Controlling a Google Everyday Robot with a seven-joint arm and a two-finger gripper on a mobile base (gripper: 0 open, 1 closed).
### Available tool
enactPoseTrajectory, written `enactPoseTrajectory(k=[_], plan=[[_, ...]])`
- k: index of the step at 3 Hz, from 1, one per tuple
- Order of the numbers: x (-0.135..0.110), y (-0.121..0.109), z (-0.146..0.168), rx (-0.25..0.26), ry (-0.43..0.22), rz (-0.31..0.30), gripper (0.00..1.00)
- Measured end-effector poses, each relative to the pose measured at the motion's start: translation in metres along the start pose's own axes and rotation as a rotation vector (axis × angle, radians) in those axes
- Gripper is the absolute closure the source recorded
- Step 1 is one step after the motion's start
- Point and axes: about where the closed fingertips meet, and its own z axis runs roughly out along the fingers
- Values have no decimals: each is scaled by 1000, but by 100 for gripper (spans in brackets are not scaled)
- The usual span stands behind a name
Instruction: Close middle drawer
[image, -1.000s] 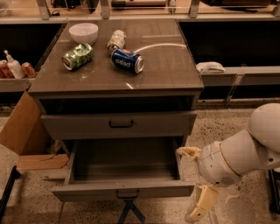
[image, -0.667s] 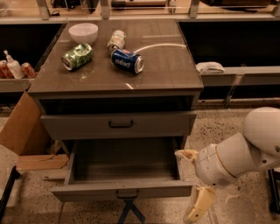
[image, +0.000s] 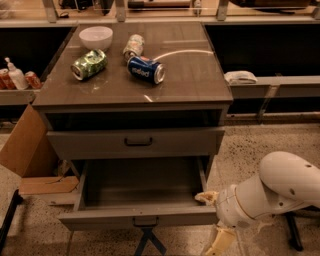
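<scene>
The wide, shallow grey middle drawer (image: 110, 218) stands pulled far out beneath the shut, taller-fronted grey top drawer (image: 90, 144). The cream two-finger gripper (image: 207, 222) sits at its front panel's right end, jaws spread apart. A blue soda can (image: 145, 69) lies on the grey tabletop (image: 192, 75).

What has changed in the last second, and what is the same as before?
The gripper, open, has sunk a little and edged toward the right front corner of the middle drawer. Nothing was grasped or released. The drawer is pulled out as far as before; the cans and bowl on top have not moved.
</scene>
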Motion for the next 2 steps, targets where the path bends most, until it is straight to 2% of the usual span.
enactPoseTrajectory(k=[2], plan=[[44, -6, 56, -18, 6, 29, 64]])
